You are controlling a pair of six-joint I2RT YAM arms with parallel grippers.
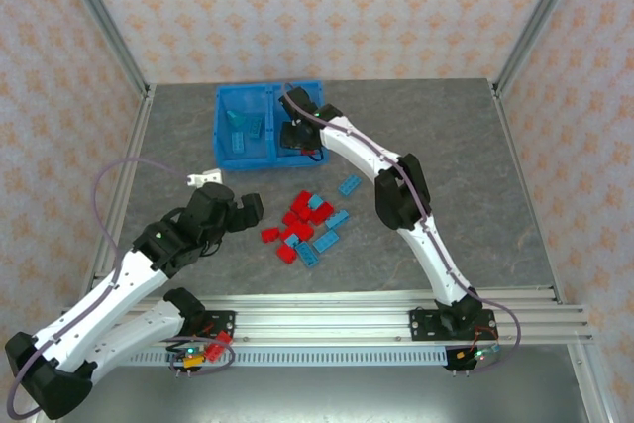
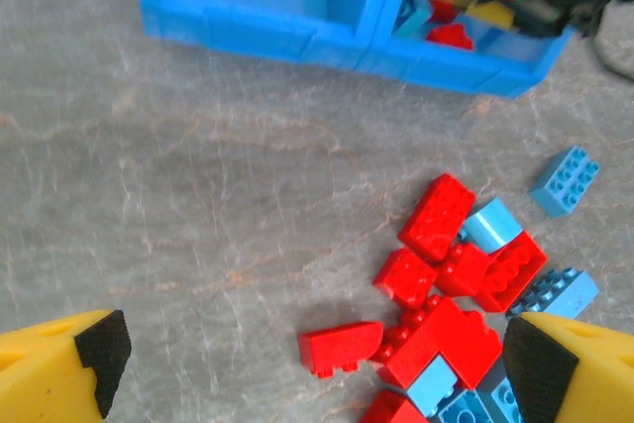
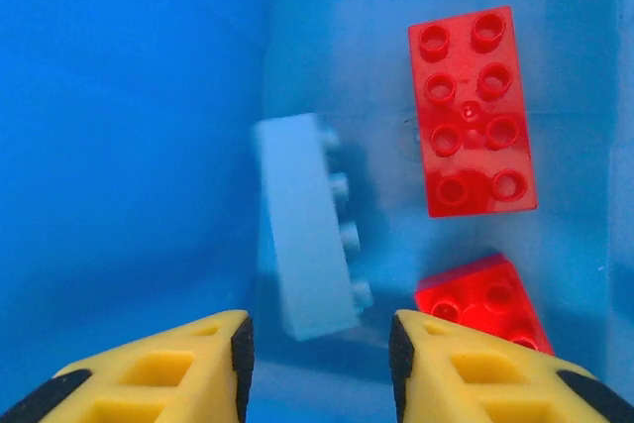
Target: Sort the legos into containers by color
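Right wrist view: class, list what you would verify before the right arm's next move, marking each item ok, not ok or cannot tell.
1. Right gripper open, gripping nothing: ok.
2. Pale-blue studded plastic brick lying free inside the bright-blue plastic bin: ok.
3. Brick at rest: cannot tell, it is blurred.
4. One colour in that compartment: not ok, two red studded bricks lie beside it.
5. Left gripper open above the grey table: ok.
6. Loose bricks on the table sorted: not ok.
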